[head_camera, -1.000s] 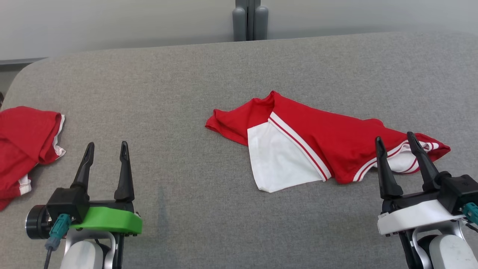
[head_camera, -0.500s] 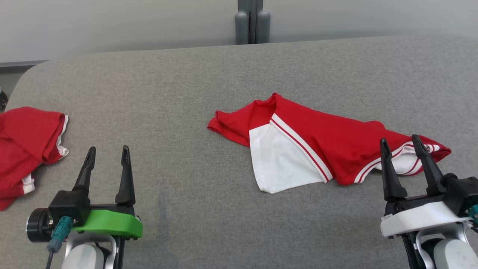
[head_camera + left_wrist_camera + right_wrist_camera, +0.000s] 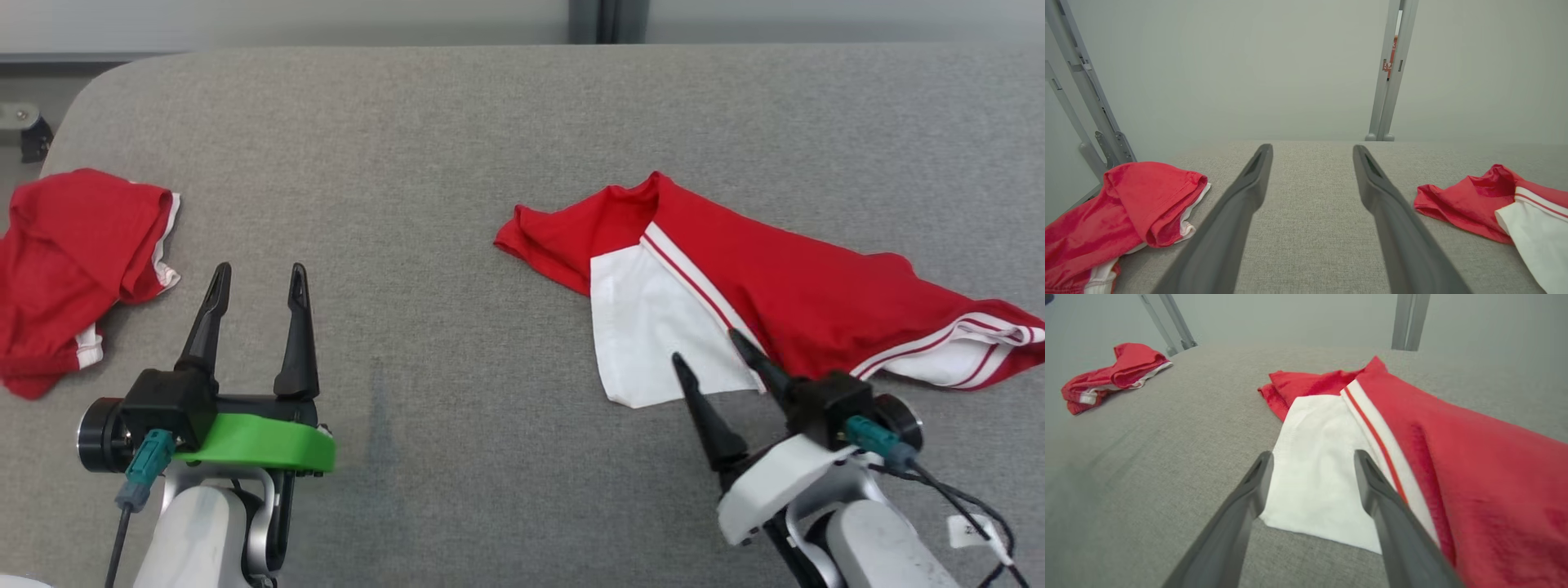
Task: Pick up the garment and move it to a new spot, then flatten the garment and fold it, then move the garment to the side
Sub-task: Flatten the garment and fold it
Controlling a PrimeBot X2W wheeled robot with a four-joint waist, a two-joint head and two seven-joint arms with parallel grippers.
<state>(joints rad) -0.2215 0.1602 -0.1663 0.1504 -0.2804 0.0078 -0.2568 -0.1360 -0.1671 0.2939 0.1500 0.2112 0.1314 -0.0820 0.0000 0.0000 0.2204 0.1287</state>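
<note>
Step in hand: the first one, the pick-up. The garment (image 3: 784, 286), red with a white panel (image 3: 653, 327) and white striping, lies rumpled and unfolded on the grey table (image 3: 457, 163), not yet lifted. My right end effector (image 3: 704, 345) hangs at the garment's near edge, fingers spread wide and empty. In the right wrist view the two fingers straddle the near hem of the white panel. Whether the tips touch cloth I cannot tell. My left end effector (image 3: 261, 266) is well to the left of the garment, likewise wide open and holding nothing. A second red garment (image 3: 73, 253) lies bunched far to the left of the garment; I judge it is not the one being worked on. Next move, as I judge it: lower the right tips onto the panel's hem, pinch and lift. Thin cloth may slip or give up only one layer, so a deep bite is wanted. The left arm is probably needed for a second hold before carrying.
</note>
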